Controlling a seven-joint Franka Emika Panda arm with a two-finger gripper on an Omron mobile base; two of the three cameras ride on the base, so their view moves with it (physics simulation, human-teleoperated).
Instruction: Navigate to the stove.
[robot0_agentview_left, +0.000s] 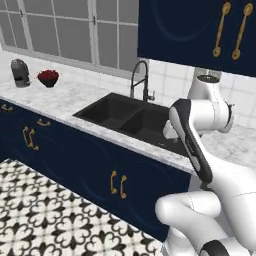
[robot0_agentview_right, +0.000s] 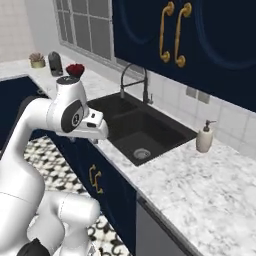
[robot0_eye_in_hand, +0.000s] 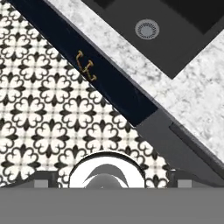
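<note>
Where the arm folds back over its own base, we lose much of the near ground: the white links cover the cabinet run at the lower right of the left base view. The tool (robot0_agentview_right: 85, 141) hangs off the counter's front edge, pointing down; its tips are set wide apart, so we can tell that it is released.

Below it lies the patterned floor (robot0_eye_in_hand: 43, 109), bare and open along the whole cabinet line. The navy cabinet fronts (robot0_agentview_left: 75, 160) carry paired brass handles (robot0_eye_in_hand: 85, 66). A grey panel (robot0_agentview_right: 150, 230) breaks the navy run on the right and is cut off at the frame bottom.

The marble counter (robot0_agentview_right: 200, 200) has a straight front edge and a broad bare stretch right of the sink (robot0_agentview_right: 145, 135). That black double basin sits flush, with its drain (robot0_eye_in_hand: 146, 29) visible. A dark spring faucet (robot0_agentview_right: 135, 80) rises at its back rim. The soap dispenser (robot0_agentview_right: 205, 137) stands just beside the basin's right corner.

Farther left along the counter sit a red bowl (robot0_agentview_left: 48, 77), a dark canister (robot0_agentview_left: 20, 72) and a small potted plant (robot0_agentview_right: 36, 60), details blurred. Behind them is the window (robot0_agentview_left: 65, 30); navy upper cabinets (robot0_agentview_right: 210, 40) overhang the right. Where the stove stands we cannot tell.
</note>
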